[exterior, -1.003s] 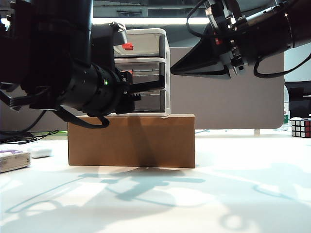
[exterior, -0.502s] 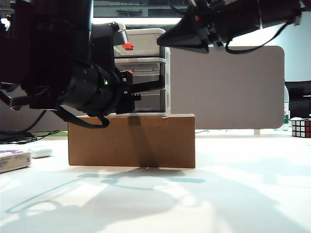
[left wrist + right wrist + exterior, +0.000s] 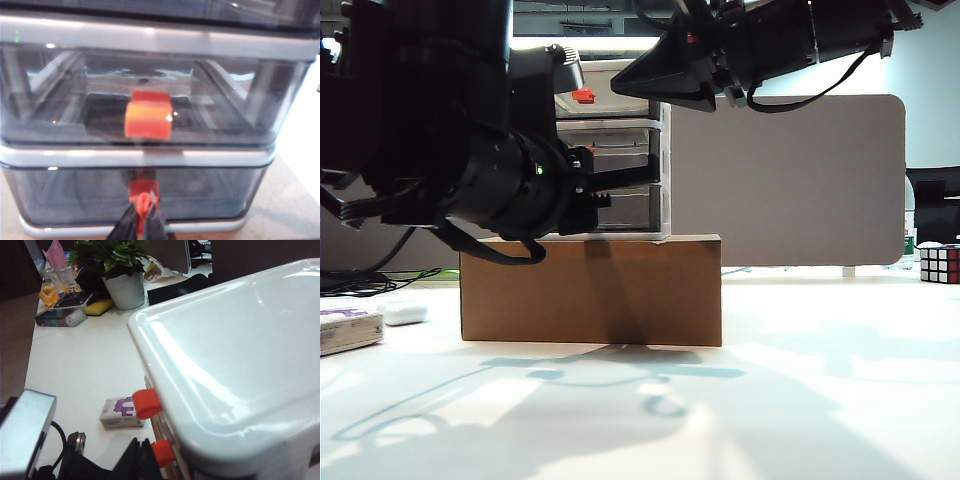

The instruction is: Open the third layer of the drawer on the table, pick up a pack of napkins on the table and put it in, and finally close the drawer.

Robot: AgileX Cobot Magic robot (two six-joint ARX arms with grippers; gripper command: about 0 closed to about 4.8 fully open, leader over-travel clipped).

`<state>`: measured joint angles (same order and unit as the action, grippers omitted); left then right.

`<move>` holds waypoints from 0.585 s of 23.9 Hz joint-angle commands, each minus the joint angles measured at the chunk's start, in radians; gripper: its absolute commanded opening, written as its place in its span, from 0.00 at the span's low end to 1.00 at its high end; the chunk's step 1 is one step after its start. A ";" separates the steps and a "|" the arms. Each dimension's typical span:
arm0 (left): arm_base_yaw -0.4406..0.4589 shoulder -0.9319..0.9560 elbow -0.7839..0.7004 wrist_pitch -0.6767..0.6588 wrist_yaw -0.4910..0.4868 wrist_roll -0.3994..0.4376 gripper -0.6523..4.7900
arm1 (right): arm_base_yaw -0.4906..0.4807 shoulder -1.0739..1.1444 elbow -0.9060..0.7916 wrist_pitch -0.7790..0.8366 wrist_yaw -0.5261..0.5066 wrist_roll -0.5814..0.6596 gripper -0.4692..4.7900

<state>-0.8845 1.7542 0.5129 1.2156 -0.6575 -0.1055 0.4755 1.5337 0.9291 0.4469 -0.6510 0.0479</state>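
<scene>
Step one is being worked: the left tool point(image 3: 143, 220) is pinching its jaws shut on the red handle point(image 3: 144, 192) of the third layer point(image 3: 135, 195), the lowest tier of the drawer point(image 3: 620, 150), which is standing on a brown cardboard box point(image 3: 591, 290) on the surface point(image 3: 800, 400). The third layer is looking fully seated in its frame, so opening appears not yet begun. The right tool point(image 3: 630, 82) is hovering with jaws closed and empty just in front of the top tier of the drawer (whether it is touching the lid I cannot tell). The pack of napkins point(image 3: 348, 330) is lying on the surface well to the left of the box, untouched. The next move is calling for a straight pull outward along the drawer's slide; the right tool is probably bracing the unit so it does not slide off the box.
</scene>
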 commanded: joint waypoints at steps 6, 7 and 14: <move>-0.055 -0.003 0.000 0.013 -0.067 0.001 0.11 | 0.002 0.035 0.010 0.027 0.031 -0.003 0.08; -0.063 -0.004 -0.002 0.013 -0.069 0.000 0.11 | 0.002 0.036 0.010 0.027 0.034 -0.003 0.08; -0.126 -0.004 -0.041 0.020 -0.172 -0.006 0.11 | 0.002 0.040 0.010 0.030 0.051 -0.004 0.08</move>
<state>-0.9977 1.7535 0.4847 1.2331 -0.8024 -0.1059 0.4774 1.5776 0.9333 0.4572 -0.6106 0.0463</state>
